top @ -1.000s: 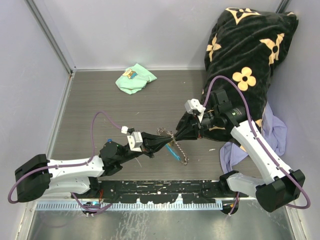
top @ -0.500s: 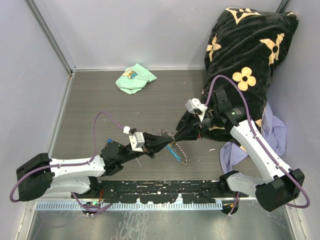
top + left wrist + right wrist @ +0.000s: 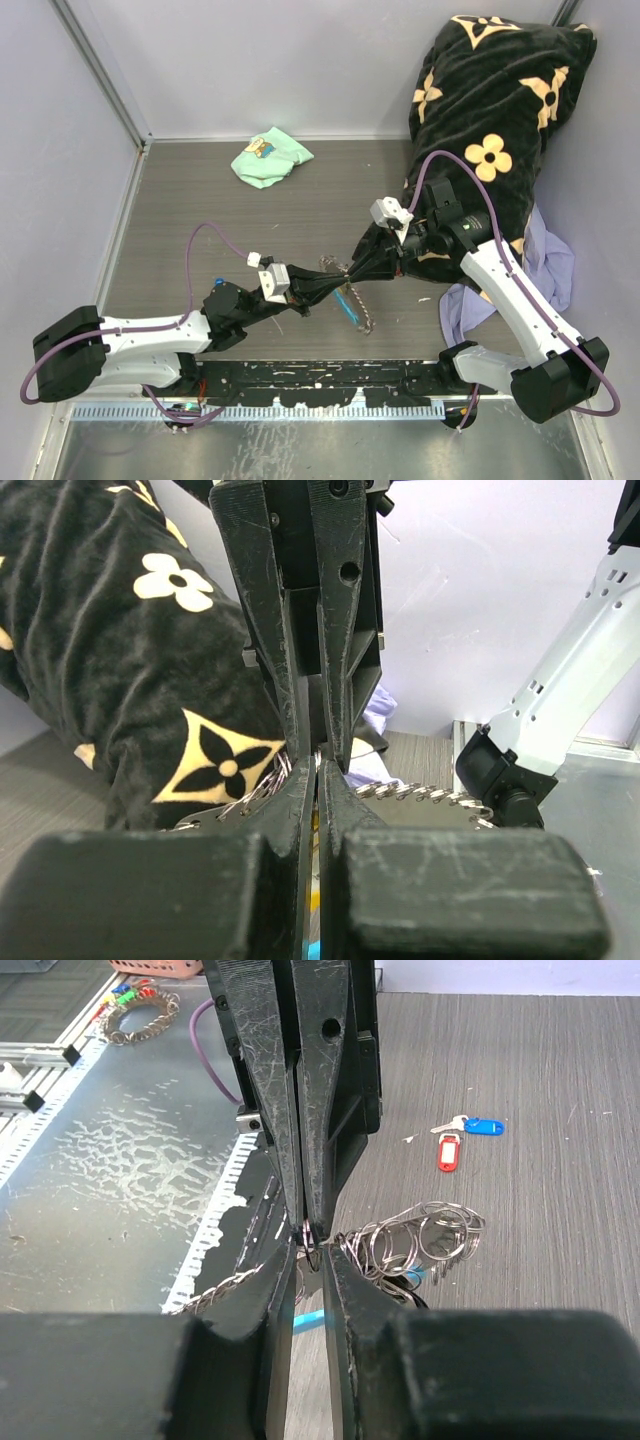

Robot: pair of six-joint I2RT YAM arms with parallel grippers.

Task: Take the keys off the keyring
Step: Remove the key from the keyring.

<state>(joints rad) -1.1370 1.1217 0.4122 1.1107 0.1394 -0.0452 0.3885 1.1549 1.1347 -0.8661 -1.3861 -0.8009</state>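
Tabletop of grey wood grain [image 3: 220,210], seen from above, with two black-fingered robot arms reaching in from the near edge. Their fingertips meet nose to nose near the middle, raised well above the surface.

The left gripper [image 3: 333,284] is fully closed and pinches the small silvery metal keyring [image 3: 327,265] at its tip. The right gripper [image 3: 352,272] is closed to a narrow slit, with a loop of the same ring's wire caught between its tips. In the right wrist view, a cluster of small wire rings [image 3: 420,1238] hangs just beside the pinch. Whether keys remain on it is too fine to tell.

A thin grey link chain [image 3: 365,318] hangs from the ring, clear of the table. A sky-blue oblong fob [image 3: 346,303] hangs beside the chain, below the grippers.

Two tiny metal keys [image 3: 470,1126] lie loose on the table, apart from the ring. One has a blue plastic tag and the other a red tag [image 3: 449,1151].

A crumpled mint-green cloth [image 3: 270,157] sits at the far edge. A black blanket with tan flowers [image 3: 500,90] is heaped in the far right corner, over a lavender cloth [image 3: 550,265].
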